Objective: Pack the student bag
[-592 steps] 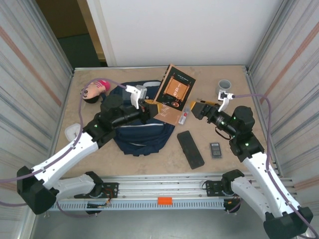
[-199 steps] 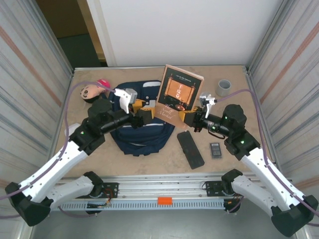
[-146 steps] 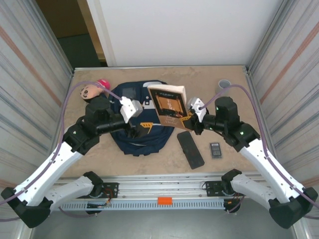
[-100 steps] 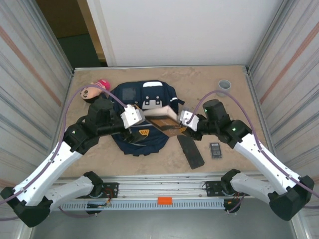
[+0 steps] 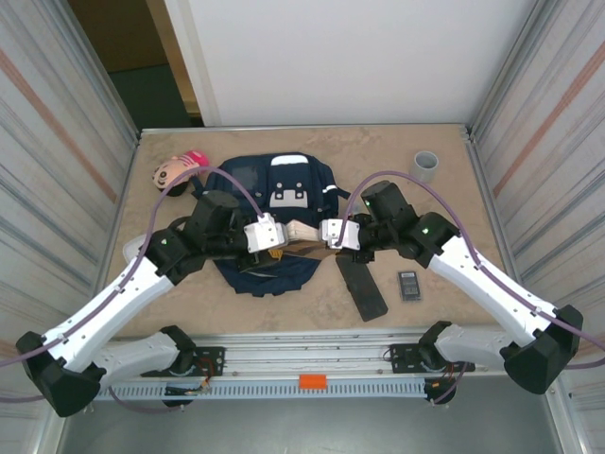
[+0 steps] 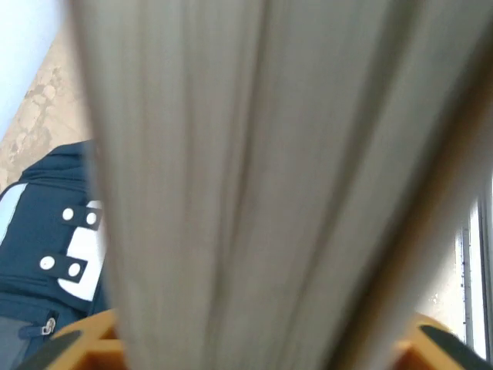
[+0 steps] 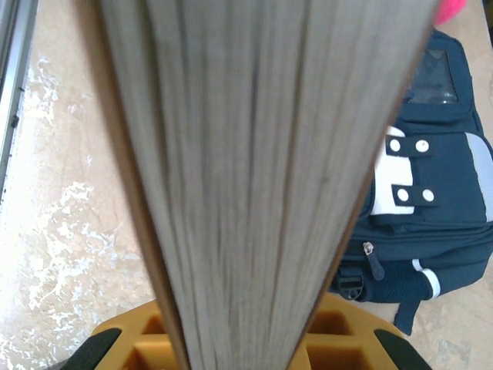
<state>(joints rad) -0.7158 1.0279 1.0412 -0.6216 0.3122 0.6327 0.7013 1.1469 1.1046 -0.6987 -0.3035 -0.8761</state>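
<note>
Just beside the back-left corner of the large navy blue fabric backpack [image 5: 269, 277], which lies flat mid-table, we see a small doll head with a pink cap [image 5: 176, 171]. Over the backpack's middle, the left gripper [image 5: 274, 238] pinches one end of a thick brown-covered book [image 5: 302, 231], jaws narrow on it. The right gripper [image 5: 328, 235] clamps the other end. Right of the backpack we've got a long black case [image 5: 361, 285], a small dark gadget [image 5: 408, 285] and, further back, a grey cup [image 5: 425, 165].

Table [image 5: 378, 151]: you have a beige, stone-patterned top.
Centre: student bag [image 5: 284, 180], lying flat.
Far left: doll head [image 5: 176, 171].
Far right: grey cup [image 5: 425, 165].
Near right: black case [image 5: 361, 286], small device [image 5: 408, 285].
</note>
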